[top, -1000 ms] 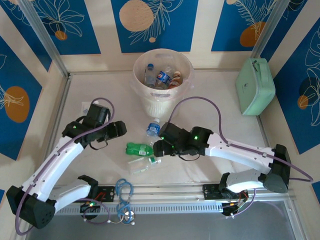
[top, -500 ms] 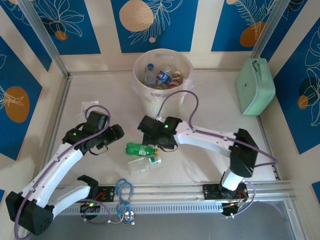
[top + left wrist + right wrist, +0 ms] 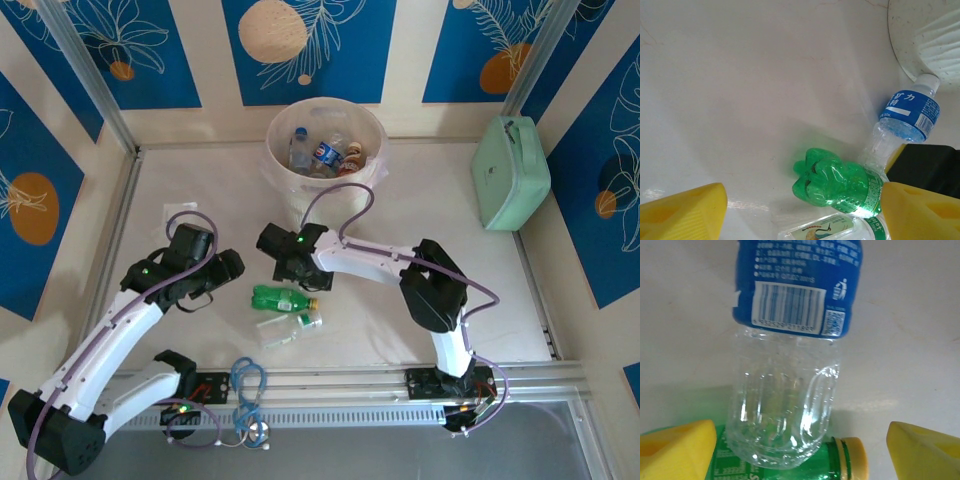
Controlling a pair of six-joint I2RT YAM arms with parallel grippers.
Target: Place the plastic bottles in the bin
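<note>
The right claw (image 3: pixel 800 432) stands with its yellow fingers (image 3: pixel 677 450) apart on either side of the base of a blue-labelled clear bottle (image 3: pixel 785 390), and no finger shows contact with it. A second ago this claw sat at the cap end of the green bottle (image 3: pixel 278 298). Since then the right arm has swung leftward and folded at the elbow, so from above the claw's head now covers the spot where the blue-labelled bottle lay in plain sight. The left claw (image 3: pixel 802 207) also has its fingers apart, with the green bottle's bottom end between them. It has crept only slightly toward the arms' bases. The green bottle has not shifted, nor has the clear bottle with a white-and-green label (image 3: pixel 288 328) just near of it. Three bottles lie on the worktop (image 3: pixel 420 200). The blue-labelled one meets the green one near its yellow-capped neck and has its own white cap just beside the foot of the bin (image 3: pixel 300 205). There is one bin, at the far middle, and at least three more bottles show inside it, though the full number cannot be told. One mint-green case (image 3: pixel 512 172) lies well apart at the far right.
</note>
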